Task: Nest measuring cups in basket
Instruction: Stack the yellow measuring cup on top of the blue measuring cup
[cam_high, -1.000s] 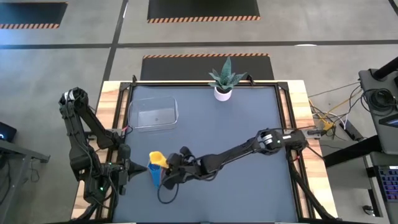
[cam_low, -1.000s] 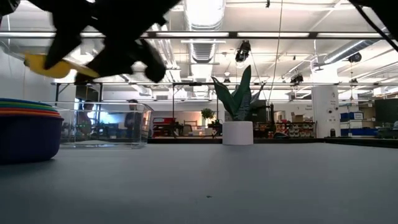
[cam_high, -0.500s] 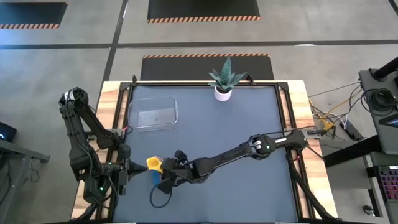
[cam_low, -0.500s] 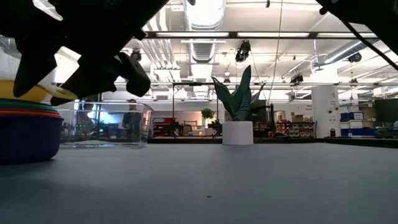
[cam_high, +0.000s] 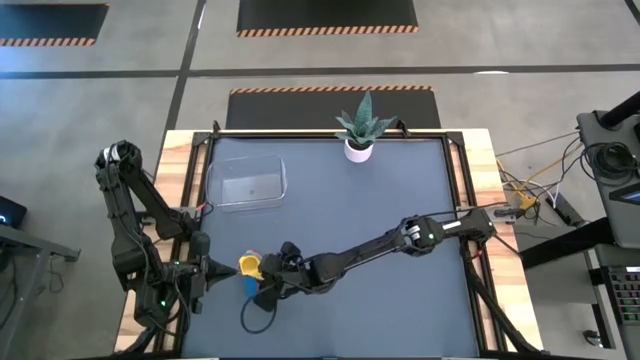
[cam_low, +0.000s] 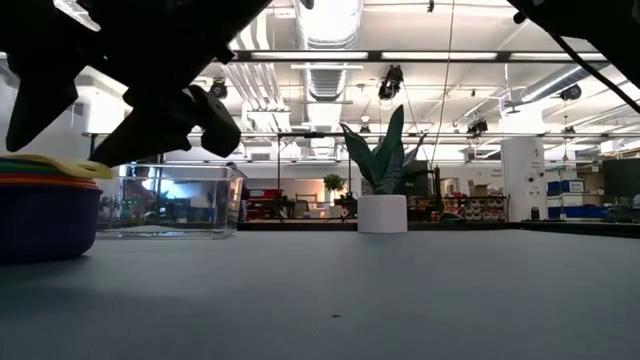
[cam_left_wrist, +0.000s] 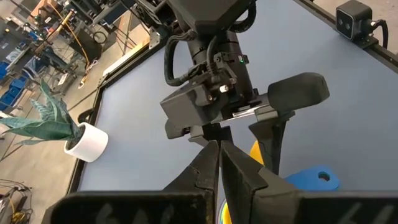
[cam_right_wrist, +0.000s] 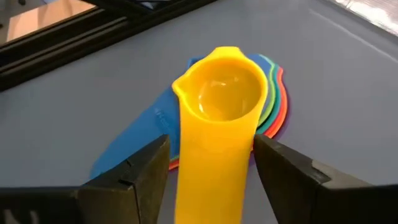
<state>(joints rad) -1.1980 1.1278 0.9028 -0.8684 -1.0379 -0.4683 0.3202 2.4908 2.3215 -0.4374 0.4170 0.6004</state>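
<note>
The measuring cups stand nested as one stack (cam_low: 45, 215) near the table's near left corner, the big blue cup (cam_right_wrist: 140, 134) outermost and on the table. The yellow cup (cam_right_wrist: 221, 99) sits on top inside them, also seen as a yellow cup (cam_high: 249, 265) from above. My right gripper (cam_right_wrist: 214, 180) is open just above the stack, one finger on each side of the yellow handle. My left gripper (cam_left_wrist: 217, 163) is shut and waits just left of the stack (cam_high: 207, 270). The clear basket (cam_high: 247, 183) lies toward the far left. My right gripper is open with the yellow cup's flat handle (cam_right_wrist: 214, 162) between its fingers, which lie along it, slanting down from the table's right. A narrow gap shows beside one finger (cam_right_wrist: 146, 177); whether the other finger touches the handle, I cannot tell. The cup rests in the stack.
A white pot with a green plant (cam_high: 358, 148) stands at the far edge, also seen in the low view (cam_low: 383, 213). The right arm (cam_high: 400, 240) reaches across the table's near half. The dark mat's middle and right side hold nothing else.
My right gripper has moved down and a little toward the table's left, carrying the yellow cup from above the stack down into it. The cup now sits level in the nested cups instead of hanging tilted over them.
</note>
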